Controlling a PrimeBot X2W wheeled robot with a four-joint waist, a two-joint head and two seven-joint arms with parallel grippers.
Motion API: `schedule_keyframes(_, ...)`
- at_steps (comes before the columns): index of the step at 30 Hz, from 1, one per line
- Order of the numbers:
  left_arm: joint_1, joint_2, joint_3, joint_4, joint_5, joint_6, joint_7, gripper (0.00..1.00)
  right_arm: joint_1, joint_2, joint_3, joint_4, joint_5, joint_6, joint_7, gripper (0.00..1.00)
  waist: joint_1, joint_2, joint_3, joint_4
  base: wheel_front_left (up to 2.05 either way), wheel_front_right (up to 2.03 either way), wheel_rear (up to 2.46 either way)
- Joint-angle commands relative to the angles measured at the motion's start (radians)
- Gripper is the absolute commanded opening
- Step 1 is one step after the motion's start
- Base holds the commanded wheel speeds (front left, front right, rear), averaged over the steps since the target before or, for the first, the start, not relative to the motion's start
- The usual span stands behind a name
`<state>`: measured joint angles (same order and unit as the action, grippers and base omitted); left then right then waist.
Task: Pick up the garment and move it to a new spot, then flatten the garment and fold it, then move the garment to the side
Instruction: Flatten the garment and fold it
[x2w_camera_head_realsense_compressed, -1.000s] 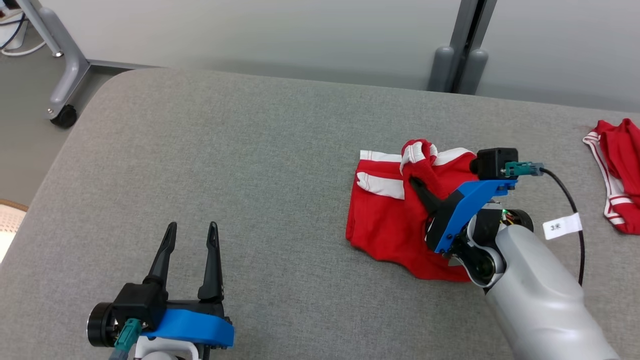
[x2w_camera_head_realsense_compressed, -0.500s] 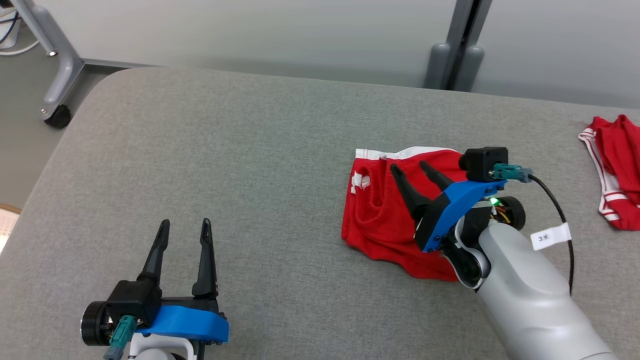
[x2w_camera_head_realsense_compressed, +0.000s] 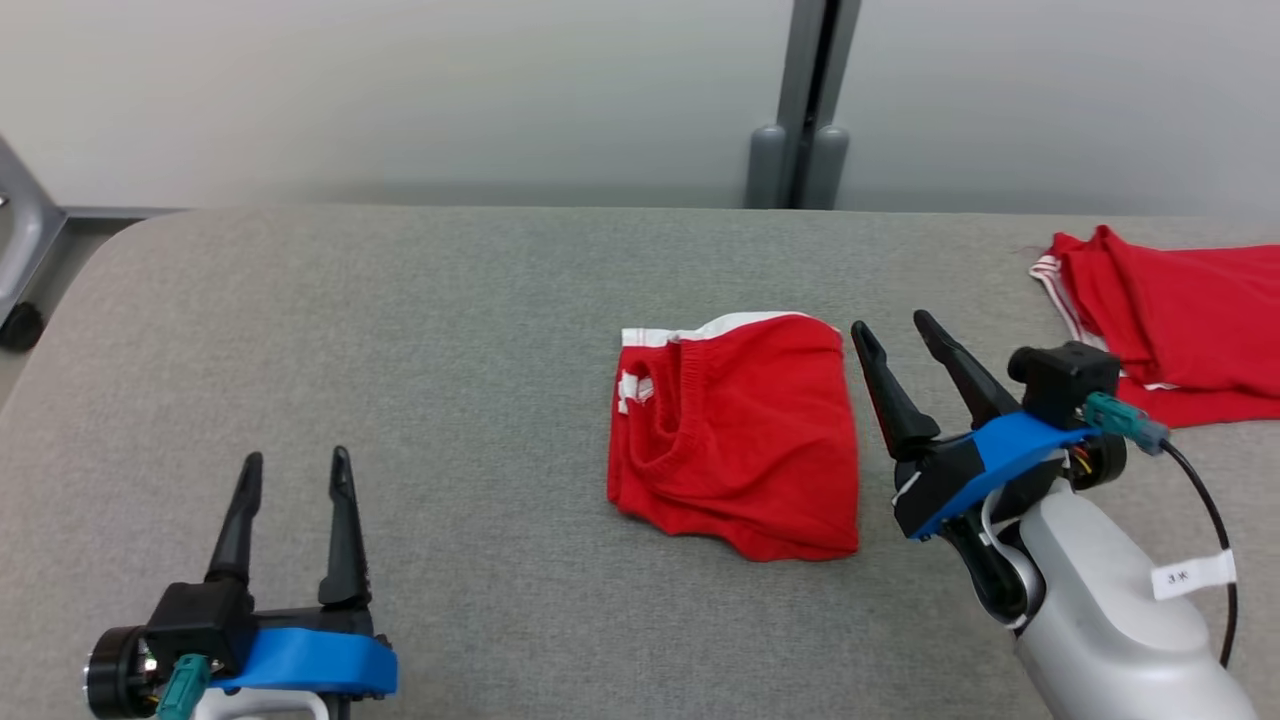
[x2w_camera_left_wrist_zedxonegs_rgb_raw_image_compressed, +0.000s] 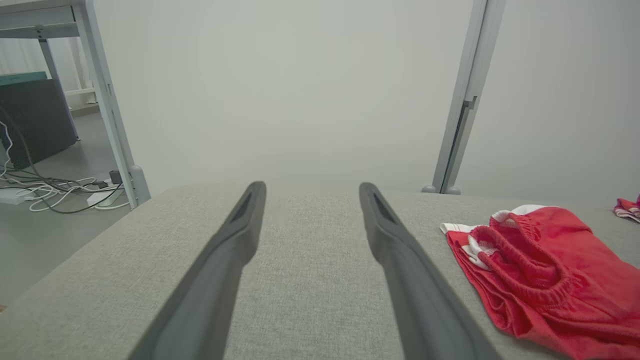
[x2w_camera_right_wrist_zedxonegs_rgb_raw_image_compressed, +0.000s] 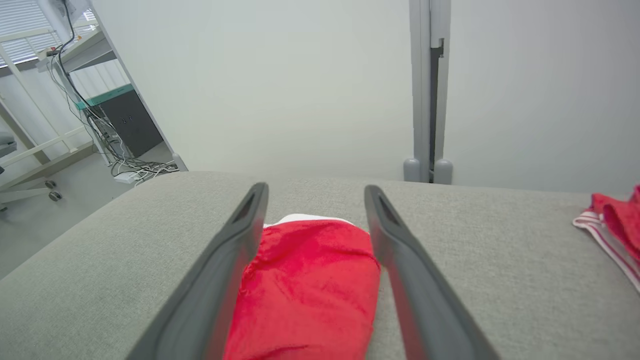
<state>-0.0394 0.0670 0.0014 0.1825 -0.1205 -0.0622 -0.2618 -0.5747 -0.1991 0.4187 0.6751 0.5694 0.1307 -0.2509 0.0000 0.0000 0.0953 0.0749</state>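
The red garment (x2w_camera_head_realsense_compressed: 735, 440) lies folded into a compact, slightly rumpled bundle on the grey padded table (x2w_camera_head_realsense_compressed: 450, 350), right of its middle, with the white-trimmed waistband along its far and left edges. My right gripper (x2w_camera_head_realsense_compressed: 889, 322) hangs just to the right of it, not touching the cloth, jaws spread wide and empty, fingers pointing to the far side. My left gripper (x2w_camera_head_realsense_compressed: 297, 455) sits well apart at the near left, jaws likewise spread and holding nothing, while a second red garment (x2w_camera_head_realsense_compressed: 1170, 320) lies at the far right
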Motion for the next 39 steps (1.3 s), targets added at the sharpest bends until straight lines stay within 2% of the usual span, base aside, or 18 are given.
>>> schedule_keyframes(1, 0.006, 0.01, 0.009, -0.007, 0.006, -0.001, -0.004, 1.0, 0.022, -0.006, -0.011, -0.015, -0.013, 0.0, -0.01, 1.0, 0.0, 0.0, -0.014, -0.019, 0.0, 0.0, 0.0)
schedule_keyframes(10, 0.031, 0.02, 0.036, -0.029, 0.021, -0.002, -0.004, 1.0, 0.162, -0.012, -0.175, -0.211, -0.136, 0.0, -0.015, 1.0, 0.0, 0.0, -0.036, -0.069, 0.0, 0.0, 0.0)
schedule_keyframes(27, 0.079, 0.036, 0.029, -0.033, 0.026, -0.001, -0.004, 1.0, 0.452, 0.099, -0.428, -0.474, -0.348, 0.0, 0.017, 1.0, 0.0, 0.0, -0.076, -0.051, 0.0, 0.0, 0.0)
schedule_keyframes(39, 0.088, 0.04, 0.014, -0.041, 0.017, 0.009, 0.01, 1.0, 0.568, 0.146, -0.454, -0.553, -0.4, 0.0, 0.076, 1.0, 0.0, 0.0, -0.074, -0.043, 0.0, 0.0, 0.0)
